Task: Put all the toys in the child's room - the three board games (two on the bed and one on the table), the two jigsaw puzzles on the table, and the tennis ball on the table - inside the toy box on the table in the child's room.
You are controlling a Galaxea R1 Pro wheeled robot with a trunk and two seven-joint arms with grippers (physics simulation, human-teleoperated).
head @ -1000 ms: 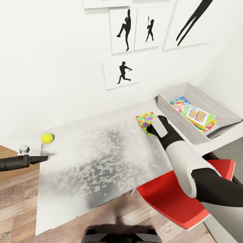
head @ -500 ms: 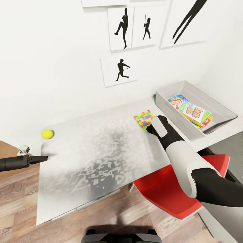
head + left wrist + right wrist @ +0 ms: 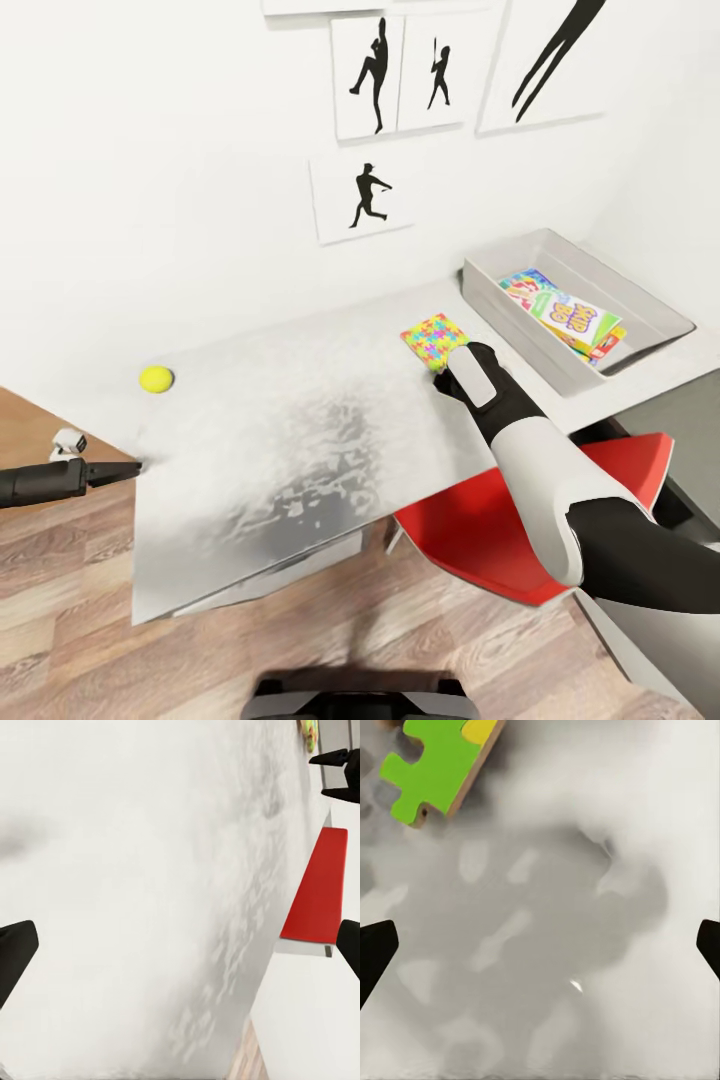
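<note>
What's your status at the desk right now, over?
Both grippers open, empty: left gripper at the table edge, right gripper over the tabletop beside the jigsaw puzzle. Tennis ball loose. Board games in the toy box. Nothing blocking.

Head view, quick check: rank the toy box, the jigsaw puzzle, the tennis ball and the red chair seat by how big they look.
1. Red chair seat, partly hidden by the right arm and nearer the camera, so unsure against the box.
2. Toy box.
3. Jigsaw puzzle, partly behind the right gripper.
4. Tennis ball.
</note>
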